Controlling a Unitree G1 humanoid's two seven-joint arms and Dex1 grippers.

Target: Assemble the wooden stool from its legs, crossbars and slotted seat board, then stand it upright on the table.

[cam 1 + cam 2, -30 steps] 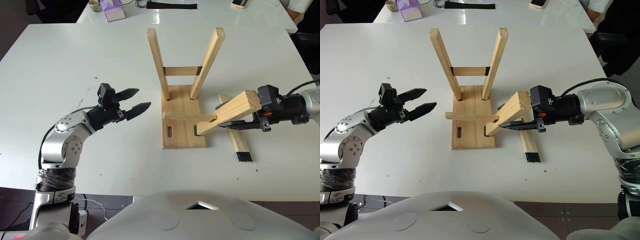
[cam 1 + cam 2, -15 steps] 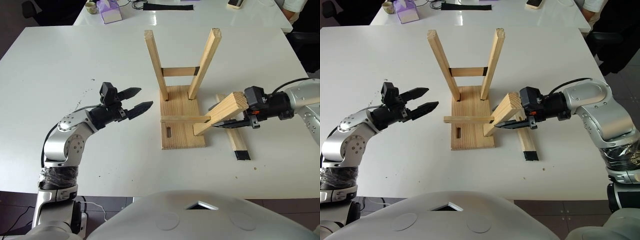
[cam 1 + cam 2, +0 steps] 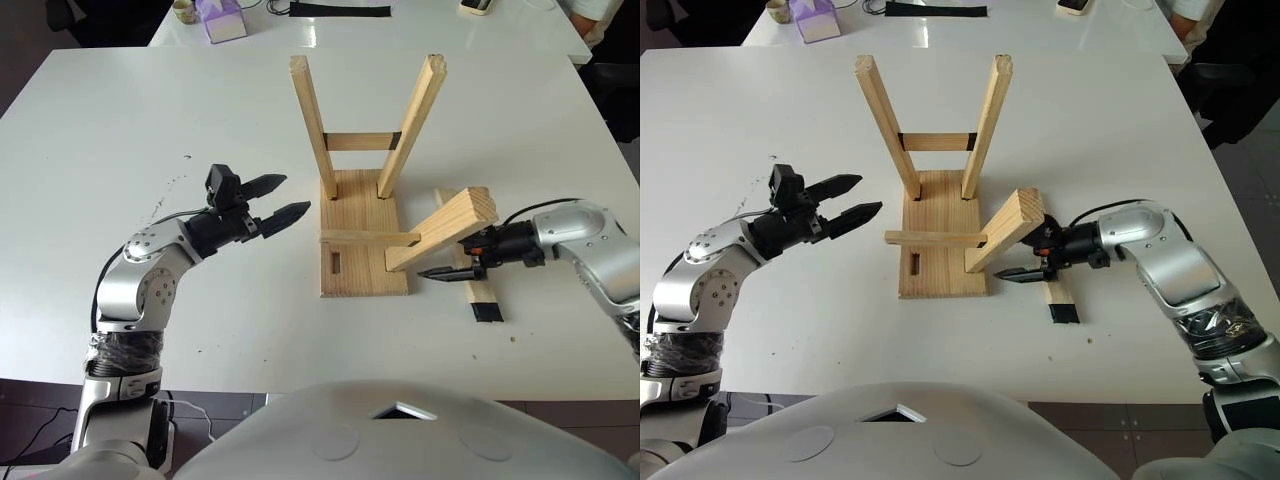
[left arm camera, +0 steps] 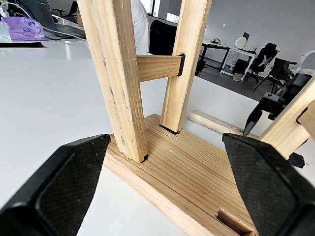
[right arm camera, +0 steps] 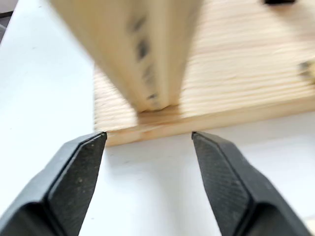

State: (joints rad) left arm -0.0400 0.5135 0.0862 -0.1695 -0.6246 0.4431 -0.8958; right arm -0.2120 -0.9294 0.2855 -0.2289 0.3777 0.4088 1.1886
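At centre left my left gripper point(image 3: 296, 194) hangs spread wide and empty, short of the seat board point(image 3: 365, 275) at mid-frame, unchanged from a second ago. Right of centre, my right gripper point(image 5: 147, 135) is splayed, gripping nothing, having dropped away from the tilted leg point(image 3: 445, 225). Its wrist view shows that leg's foot at the board's edge.

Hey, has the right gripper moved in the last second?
Yes. Measured against the seat board, the right gripper has dropped from the leaning leg's top end toward the table, and is now open beside the board's right edge.
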